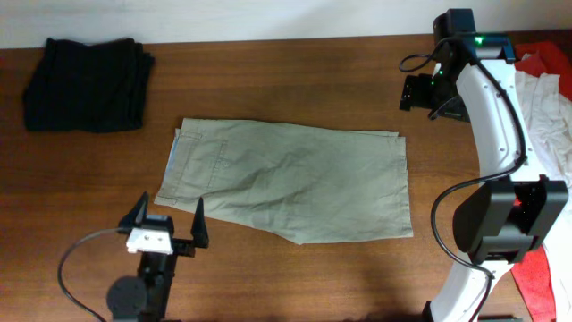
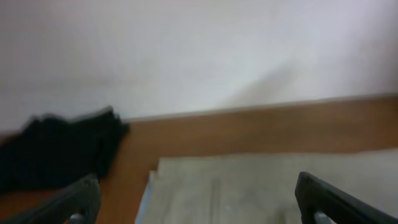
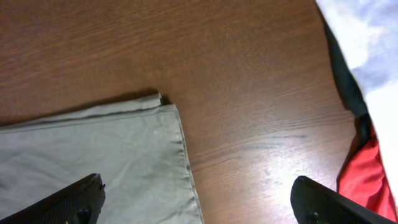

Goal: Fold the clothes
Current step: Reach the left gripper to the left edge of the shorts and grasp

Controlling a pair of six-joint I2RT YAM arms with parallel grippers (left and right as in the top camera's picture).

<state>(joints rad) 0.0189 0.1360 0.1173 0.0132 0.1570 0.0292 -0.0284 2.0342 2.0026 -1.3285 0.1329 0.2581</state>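
Note:
The khaki shorts (image 1: 286,179) lie flat on the wooden table, folded in half, waistband to the left. My left gripper (image 1: 170,224) is open and empty just in front of the waistband's near corner; in the left wrist view (image 2: 199,208) the shorts (image 2: 249,186) fill the space between the fingers. My right gripper (image 1: 413,93) is open and empty beyond the shorts' far right corner; the right wrist view (image 3: 202,208) shows that corner of the shorts (image 3: 93,149) under it. A black garment (image 1: 88,82) lies folded at the far left.
A white garment (image 1: 550,98) and a red garment (image 1: 536,277) are heaped at the table's right edge, by the right arm's base. They also show in the right wrist view, the white one (image 3: 367,43) and the red one (image 3: 367,174). The black garment (image 2: 56,149) shows in the left wrist view.

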